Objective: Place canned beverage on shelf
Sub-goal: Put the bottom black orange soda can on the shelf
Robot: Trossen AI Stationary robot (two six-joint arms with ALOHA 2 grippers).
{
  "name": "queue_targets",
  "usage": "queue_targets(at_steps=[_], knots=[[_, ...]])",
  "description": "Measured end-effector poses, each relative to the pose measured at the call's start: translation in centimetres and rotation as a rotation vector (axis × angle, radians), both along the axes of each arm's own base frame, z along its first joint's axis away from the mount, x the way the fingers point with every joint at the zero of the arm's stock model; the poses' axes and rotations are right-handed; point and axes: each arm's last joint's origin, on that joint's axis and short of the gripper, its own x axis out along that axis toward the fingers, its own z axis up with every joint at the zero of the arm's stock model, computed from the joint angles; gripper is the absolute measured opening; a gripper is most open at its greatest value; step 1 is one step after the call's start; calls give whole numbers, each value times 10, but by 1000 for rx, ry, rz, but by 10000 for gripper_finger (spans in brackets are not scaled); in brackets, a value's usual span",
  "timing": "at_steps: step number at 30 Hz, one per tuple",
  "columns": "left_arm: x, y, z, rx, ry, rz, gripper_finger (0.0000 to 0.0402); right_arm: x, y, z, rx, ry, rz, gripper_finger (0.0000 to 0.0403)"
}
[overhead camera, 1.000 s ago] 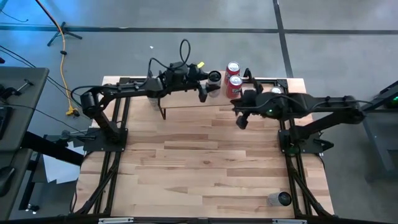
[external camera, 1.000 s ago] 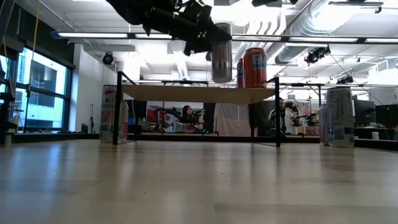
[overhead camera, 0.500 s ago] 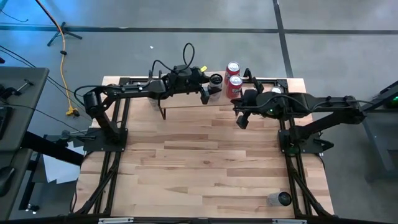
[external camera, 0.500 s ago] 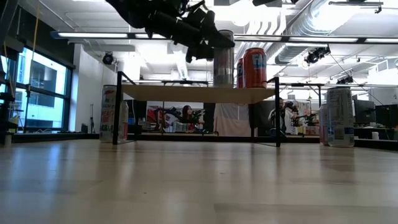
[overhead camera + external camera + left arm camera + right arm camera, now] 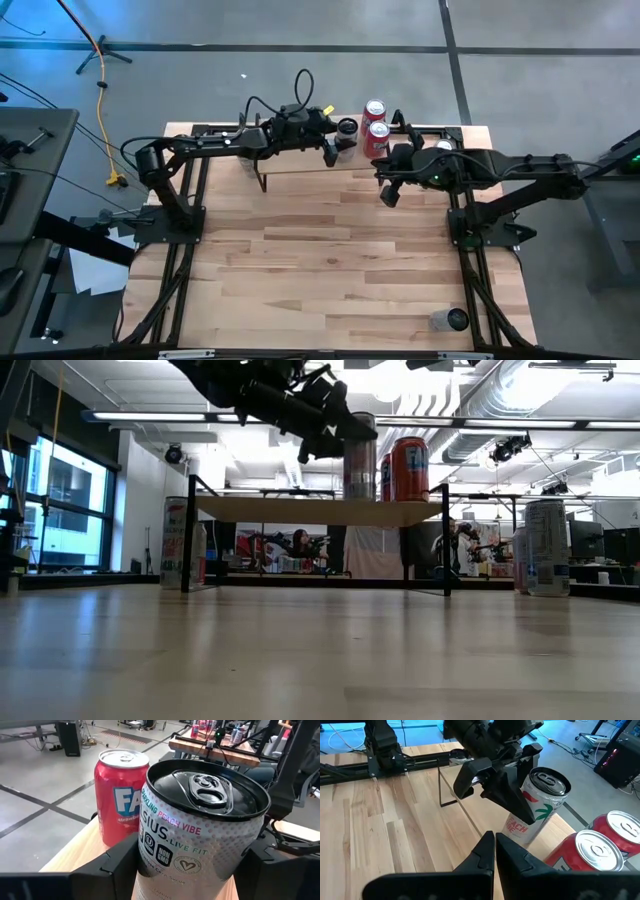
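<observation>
The shelf (image 5: 300,510), a wood plank on thin black legs, stands at the table's far edge (image 5: 300,170). Two red cans (image 5: 408,468) (image 5: 377,135) stand on its right part. A silver canned beverage (image 5: 360,455) (image 5: 200,830) stands upright just left of them, and my left gripper (image 5: 340,138) is part open around it. My right gripper (image 5: 388,195) (image 5: 494,851) hangs shut and holds nothing, in front of the shelf's right end. My left gripper pinches the silver can's round wall (image 5: 145,855) between its two fingers (image 5: 112,870), one on each side. The fingers come nearly level from the table's left and sit on the can's upper half (image 5: 345,435). The can is upright, with its base at the shelf's top.
A green and white can (image 5: 175,542) stands on the table by the shelf's left legs, and a pale can (image 5: 546,546) stands at its right. Another can (image 5: 448,320) is near the table's front right corner. The table's middle (image 5: 320,250) is bare wood.
My left gripper has gone down and slightly toward the red cans with the silver can. The can has stayed upright and has come from just above the shelf down to the shelf's top.
</observation>
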Motion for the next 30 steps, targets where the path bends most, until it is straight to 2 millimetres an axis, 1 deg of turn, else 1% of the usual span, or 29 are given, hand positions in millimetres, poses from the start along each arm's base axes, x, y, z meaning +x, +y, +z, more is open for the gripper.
queue_targets(at_steps=[7, 15, 27, 30], knots=[[0, 0, 1, 41, 7, -9, 232, 0, 0, 0, 1, 0, 1, 0], [0, 0, 1, 45, 4, -8, 251, 0, 0, 0, 2, 0, 1, 0], [0, 0, 3, 41, -9, -2, 314, 0, 0, 0, 4, -2, 1, 0], [-3, 1, 7, 36, -19, 5, 326, 0, 0, 0, 4, -2, 1, 0]])
